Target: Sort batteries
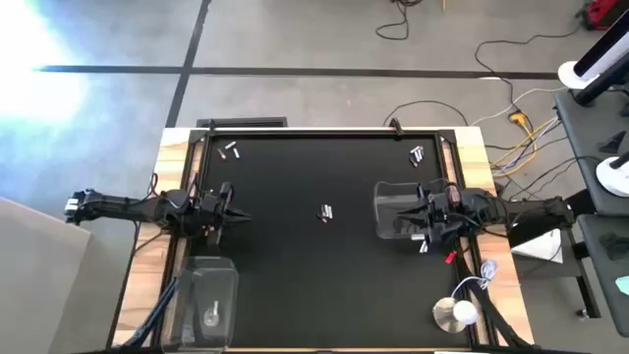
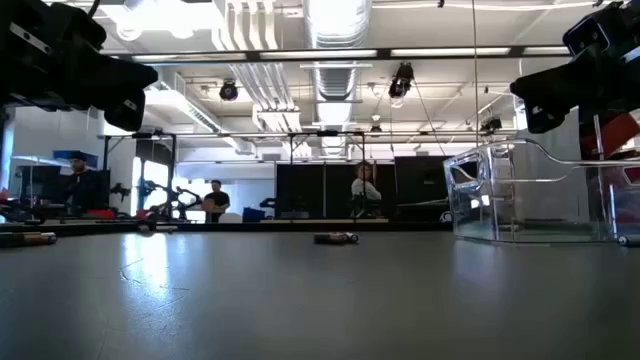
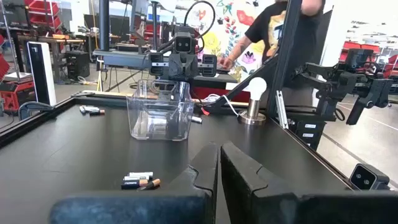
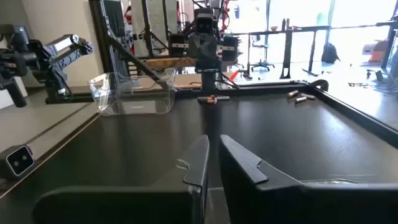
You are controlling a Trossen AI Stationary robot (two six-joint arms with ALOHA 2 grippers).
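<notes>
1. since both tools are pinched narrow and hold nothing, the left tool [image 1: 239, 215] near the bench's left edge and the right tool [image 1: 404, 214] over the clear bin [image 1: 396, 209] by the right edge, either would have to spread before a pick; going down closed would likely just knock a battery away.
2. the batteries lie scattered: a small cluster [image 1: 326, 212] at the middle of the bench [image 1: 295, 285], a few [image 1: 231, 150] near the far left corner, a few more [image 1: 417, 154] near the far right corner. being small and round, they could roll from a glancing touch.
3. the middle ones lie touching, so a grasp may catch two at once or the wrong kind.
4. the second bin [image 1: 208, 295] sits at the near left corner; a low sweep could clip its light wall.
</notes>
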